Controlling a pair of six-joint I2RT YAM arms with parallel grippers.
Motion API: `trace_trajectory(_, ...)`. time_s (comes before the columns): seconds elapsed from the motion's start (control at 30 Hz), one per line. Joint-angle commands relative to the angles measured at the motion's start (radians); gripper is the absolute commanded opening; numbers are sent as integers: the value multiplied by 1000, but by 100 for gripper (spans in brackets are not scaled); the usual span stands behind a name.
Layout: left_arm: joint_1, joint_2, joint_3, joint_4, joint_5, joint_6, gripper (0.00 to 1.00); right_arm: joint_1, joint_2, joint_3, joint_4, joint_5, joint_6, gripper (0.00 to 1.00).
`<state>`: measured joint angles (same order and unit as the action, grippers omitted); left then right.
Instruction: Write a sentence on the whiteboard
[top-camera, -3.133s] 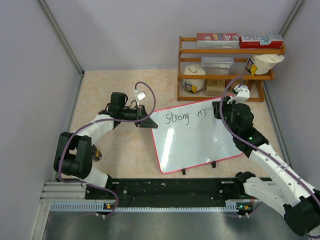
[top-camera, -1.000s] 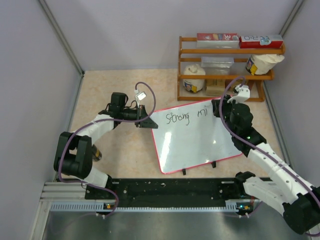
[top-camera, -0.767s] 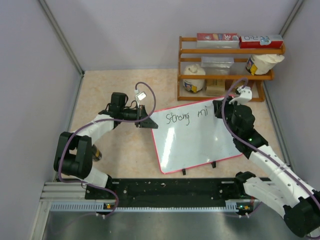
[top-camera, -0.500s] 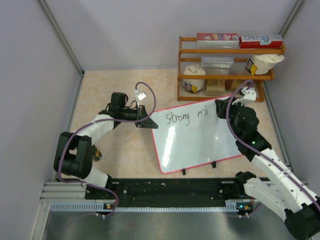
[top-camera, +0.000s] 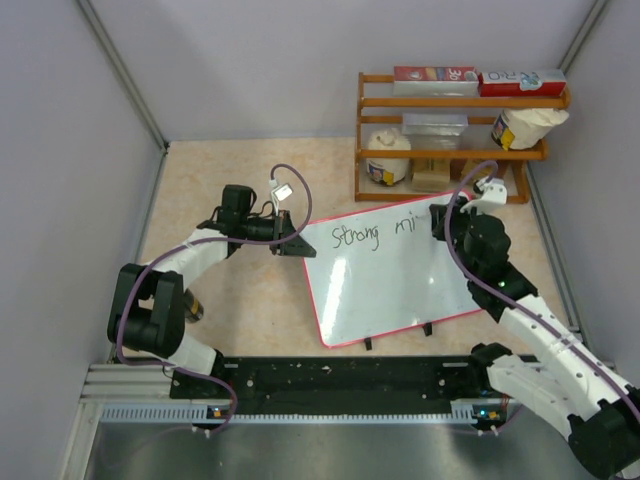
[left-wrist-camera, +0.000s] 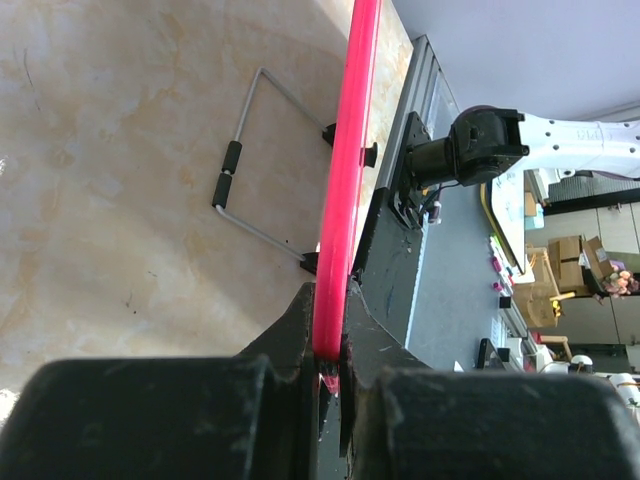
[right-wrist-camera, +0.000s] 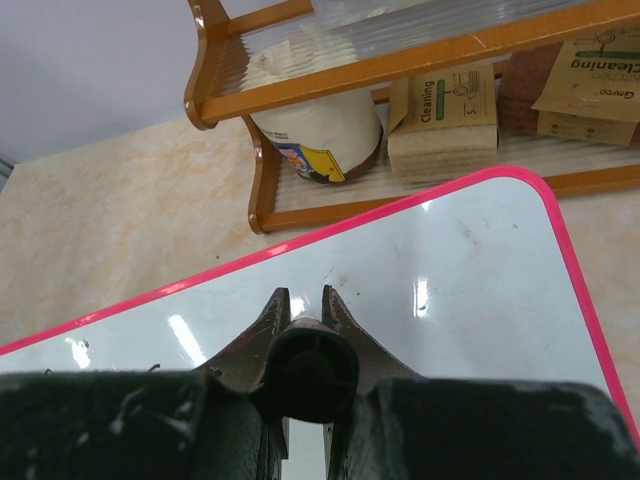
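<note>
The whiteboard rests centrally, on the near side of the wooden rack. On its far line the sentence now reads "Strong mi", an "i" having been added to the earlier "m". The right gripper, pressed together on the pen, has been shifted rightward along that line. The left gripper is pinched on the board's red far-left edge. Writing is judged under way, with most words outstanding.

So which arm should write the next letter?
The right arm: the right hand grips the marker over the whiteboard, beside the unfinished sentence. The left hand is busy pinching the whiteboard's red edge, likely steadying it.
</note>
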<state>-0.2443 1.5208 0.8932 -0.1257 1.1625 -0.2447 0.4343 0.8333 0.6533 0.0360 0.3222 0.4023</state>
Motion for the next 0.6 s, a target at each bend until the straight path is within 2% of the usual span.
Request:
trace_trajectory(0.0,-46,12,-42,-28,-161,130,0,-14,3,-29,12,17,-5,0)
trace_trajectory(0.57,-47,18,-40,-28,-161,130,0,-14,-79,-93,-61,-12,-10,0)
